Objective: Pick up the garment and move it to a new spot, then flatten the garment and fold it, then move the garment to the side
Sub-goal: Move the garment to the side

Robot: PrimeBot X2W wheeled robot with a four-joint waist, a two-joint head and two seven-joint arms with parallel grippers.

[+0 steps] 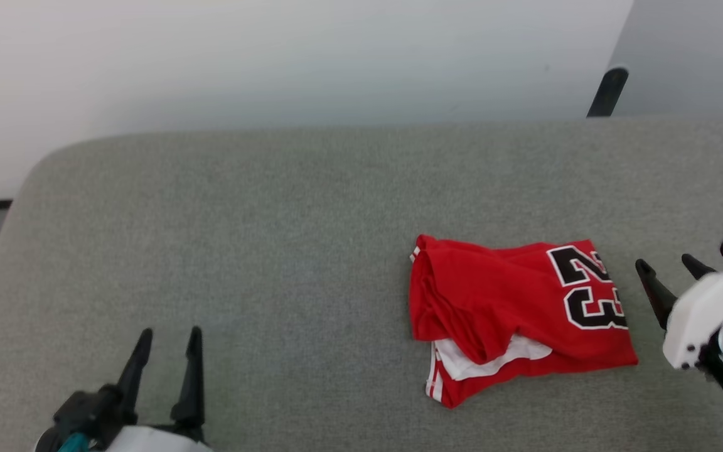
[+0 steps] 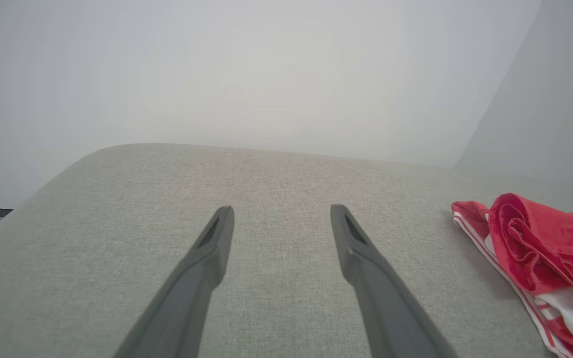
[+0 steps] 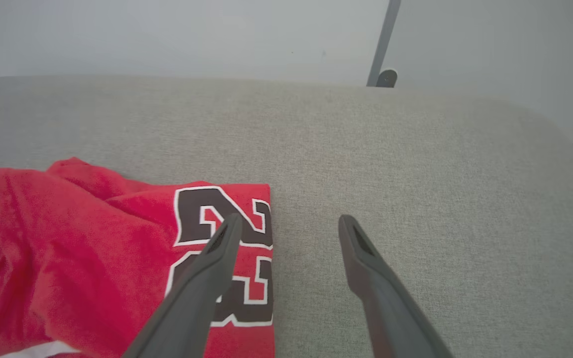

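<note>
You see the loosely folded jersey (image 1: 518, 314) right of centre on the grey surface (image 1: 273, 220), your left pincer (image 1: 170, 336) spread and empty at lower left, your right pincer (image 1: 664, 262) spread, empty, just beside the jersey's right edge.

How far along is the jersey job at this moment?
Not done yet: the garment lies as a rough fold on the right part of the grey surface, number up, white lining peeking out. In hand: nothing; the left gripper and right gripper are both open and empty, the right beside the garment's edge. Left: perhaps tidying; whether this is its final spot, I cannot tell.
</note>
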